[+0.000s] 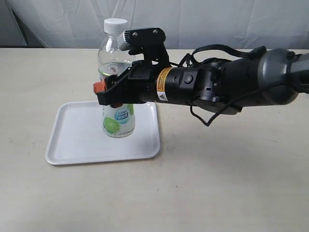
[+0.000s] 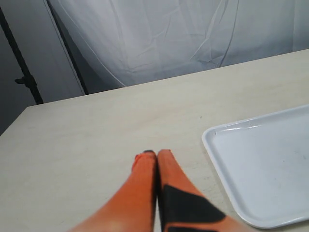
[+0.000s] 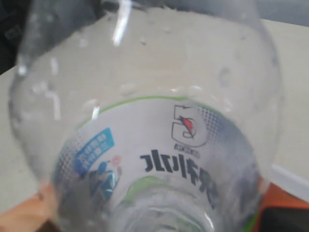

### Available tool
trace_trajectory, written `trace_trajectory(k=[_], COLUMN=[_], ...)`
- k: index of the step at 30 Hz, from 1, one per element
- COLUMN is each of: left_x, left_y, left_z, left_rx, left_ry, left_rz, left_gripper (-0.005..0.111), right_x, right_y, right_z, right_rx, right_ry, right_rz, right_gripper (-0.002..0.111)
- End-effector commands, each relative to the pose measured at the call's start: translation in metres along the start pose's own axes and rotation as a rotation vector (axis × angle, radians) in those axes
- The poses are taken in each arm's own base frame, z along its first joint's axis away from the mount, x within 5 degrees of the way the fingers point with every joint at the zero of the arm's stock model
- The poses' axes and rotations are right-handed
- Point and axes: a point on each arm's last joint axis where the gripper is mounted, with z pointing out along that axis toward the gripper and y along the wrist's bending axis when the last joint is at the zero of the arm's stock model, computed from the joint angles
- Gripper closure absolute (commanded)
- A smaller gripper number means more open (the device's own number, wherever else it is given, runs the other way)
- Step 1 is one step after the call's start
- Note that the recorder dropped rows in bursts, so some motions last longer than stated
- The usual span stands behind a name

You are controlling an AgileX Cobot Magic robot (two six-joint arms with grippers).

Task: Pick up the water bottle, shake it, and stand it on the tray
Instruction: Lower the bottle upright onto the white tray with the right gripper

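Observation:
The water bottle (image 1: 118,120), clear with a white cap and a white-and-green label, is held upright in the air above the white tray (image 1: 77,140). My right gripper (image 1: 115,94) reaches in from the right and is shut on the bottle at mid-height. In the right wrist view the bottle (image 3: 159,145) fills the picture, with an orange finger (image 3: 26,215) pressed on each side of it. My left gripper (image 2: 157,153) is shut with nothing in it, over the bare table beside the tray's edge (image 2: 270,164). It is out of the exterior view.
The beige table (image 1: 231,179) stretches around the tray. White cloth (image 1: 207,19) hangs behind the far edge. The dark right arm (image 1: 227,87) lies across the table's right half, with cables looping off it.

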Motion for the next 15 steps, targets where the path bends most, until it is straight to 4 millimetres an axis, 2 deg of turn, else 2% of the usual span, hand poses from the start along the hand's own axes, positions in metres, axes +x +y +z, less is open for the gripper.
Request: trace_trajectory(k=[1, 4, 10, 15], left_x=[0.001, 0.001, 0.001, 0.001], left_y=[0.000, 0.000, 0.000, 0.000], left_z=[0.000, 0.000, 0.000, 0.000], left_rx=[0.001, 0.001, 0.001, 0.001], left_ry=[0.001, 0.001, 0.001, 0.001], left_rz=[-0.005, -0.005, -0.005, -0.005], left_gripper=[0.106, 0.106, 0.106, 0.106], right_x=[0.001, 0.002, 0.000, 0.010], right_y=[-0.008, -0.006, -0.016, -0.022], right_z=[0.015, 0.026, 0.041, 0.049], right_rx=[0.022, -0.045, 0.010, 0.036], right_ry=[-0.011, -0.072, -0.221, -0.213], right_rz=[-0.039, -0.089, -0.174, -0.266], right_gripper=[0.109, 0.109, 0.109, 0.109])
